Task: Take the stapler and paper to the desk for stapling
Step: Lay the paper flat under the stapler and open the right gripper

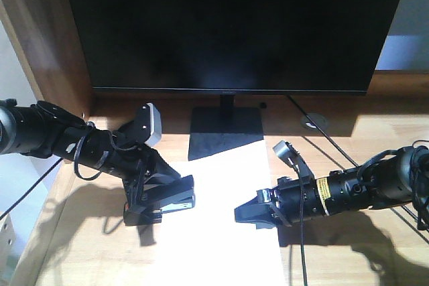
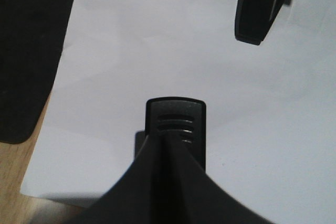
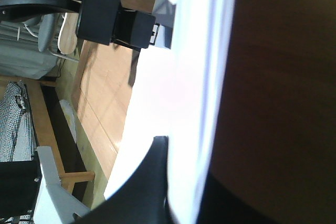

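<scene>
Paper first: the plain white rectangular sheet [image 1: 214, 226] lies on the light wooden butcher-block desk [image 1: 335, 259] with its right side raised in the right gripper, running from the front edge back to the monitor foot. Both grippers are over it, so placement looks done imo and stapling is the step you're on.

Left gripper [image 1: 161, 200] is at the sheet's left edge w/ the small black stapler [image 1: 173, 195] in it. The left wrist view shows the stapler's ribbed black nose [image 2: 176, 121] sticking out over white paper, jaws clamped on its body. Can't tell if the sheet is actually inside the stapler mouth or just under it, so check that before you squeeze. You want the edge properly between the stapler's arms, not the nose sitting on top.

Right gripper [image 1: 258, 212] sits low over the right side of the sheet. Its jaws look closed on the paper; the right wrist view shows it standing up between them. Keep that hold so the sheet doesn't slide when the left closes.

Further back: flat black monitor base [image 1: 224, 132] touching the sheet's far end, and big black monitor screen [image 1: 234, 25] behind. Keep the left wrist clear of both.
</scene>
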`<state>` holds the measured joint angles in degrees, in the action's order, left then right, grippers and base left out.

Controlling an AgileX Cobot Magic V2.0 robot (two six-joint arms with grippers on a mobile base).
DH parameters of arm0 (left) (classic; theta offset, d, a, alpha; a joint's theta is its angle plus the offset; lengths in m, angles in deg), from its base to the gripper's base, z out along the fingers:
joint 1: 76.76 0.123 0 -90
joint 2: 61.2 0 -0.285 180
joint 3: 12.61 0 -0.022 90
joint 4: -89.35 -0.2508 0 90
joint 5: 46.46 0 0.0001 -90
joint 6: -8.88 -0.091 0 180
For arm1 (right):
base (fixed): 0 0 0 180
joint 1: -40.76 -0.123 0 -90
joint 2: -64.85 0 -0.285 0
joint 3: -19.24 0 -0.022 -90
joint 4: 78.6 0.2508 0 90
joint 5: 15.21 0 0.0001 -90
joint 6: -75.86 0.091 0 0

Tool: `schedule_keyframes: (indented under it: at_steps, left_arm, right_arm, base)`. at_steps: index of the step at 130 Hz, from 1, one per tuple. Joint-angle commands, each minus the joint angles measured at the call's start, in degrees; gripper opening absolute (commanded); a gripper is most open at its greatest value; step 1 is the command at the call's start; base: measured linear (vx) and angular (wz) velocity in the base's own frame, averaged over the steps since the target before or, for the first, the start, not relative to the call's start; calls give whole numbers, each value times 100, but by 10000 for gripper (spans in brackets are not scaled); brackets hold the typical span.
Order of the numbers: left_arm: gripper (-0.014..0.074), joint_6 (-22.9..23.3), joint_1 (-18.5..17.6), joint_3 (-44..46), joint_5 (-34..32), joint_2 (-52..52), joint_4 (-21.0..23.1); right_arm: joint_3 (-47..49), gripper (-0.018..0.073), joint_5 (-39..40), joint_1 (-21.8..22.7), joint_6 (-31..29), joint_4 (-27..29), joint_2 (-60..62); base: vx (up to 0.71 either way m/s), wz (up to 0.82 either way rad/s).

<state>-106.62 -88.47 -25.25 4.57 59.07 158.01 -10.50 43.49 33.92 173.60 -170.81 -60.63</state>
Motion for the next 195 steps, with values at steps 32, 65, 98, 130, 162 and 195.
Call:
schedule_keyframes:
  at_steps: [32, 65, 98, 130, 162, 195]
  left_arm:
    - [-6, -75, -72, 135, 374, -95, 547]
    - [-6, -310, -266, 135, 204, 478, 542]
    - [-6, -297, -261, 135, -4, 602, 427]
    - [-6, -285, -261, 135, -3, 486, 439]
    - [-6, -252, -249, 135, 106, -167, 439]
    - [-6, -252, -249, 135, 68, -808, 439]
  right_arm:
    - [95, -3, 201, 7, -41, 172, 251]
    - [95, -3, 194, 7, -41, 172, 251]
    - [95, -3, 203, 7, -41, 172, 251]
    - [95, -3, 203, 7, -41, 172, 251]
    - [95, -3, 206, 7, -41, 172, 251]
    - [95, 3, 205, 7, -36, 174, 251]
  base:
    - [0, 0]
    - [0, 0]
    - [0, 0]
    - [0, 0]
    - [0, 0]
    - [0, 0]
